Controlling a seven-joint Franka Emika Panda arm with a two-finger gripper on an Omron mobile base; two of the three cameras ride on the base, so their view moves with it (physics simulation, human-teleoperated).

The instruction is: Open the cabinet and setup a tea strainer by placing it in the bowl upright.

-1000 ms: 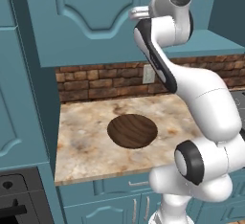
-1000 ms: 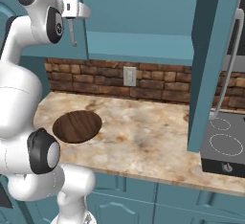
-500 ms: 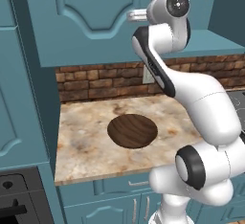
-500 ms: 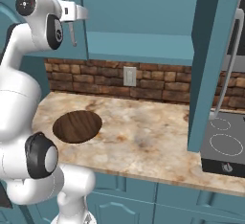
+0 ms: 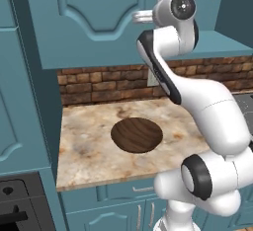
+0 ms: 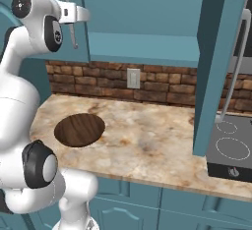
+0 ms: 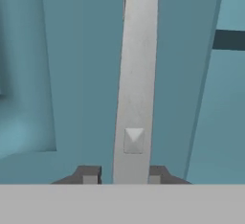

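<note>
Narrowed since the earlier frame, the gripper (image 7: 122, 174) clamps the left cabinet (image 5: 94, 22) door's bar handle (image 7: 135, 84) at 6 o'clock; pull squarely outward.

A home kitchen, rendered. Teal wall cabinets (image 5: 94, 18) with arched raised-panel doors hang above a mottled beige stone tabletop (image 6: 147, 143), and a red-brown brick backsplash (image 6: 162, 84) with a white wall outlet (image 6: 133, 78) runs behind that tabletop. Teal base cupboards (image 6: 162, 209) sit beneath it. A black glass cooktop (image 6: 231, 150) lies just right of the tabletop, and a dark wooden bowl (image 5: 137, 134) rests on the tabletop.
</note>
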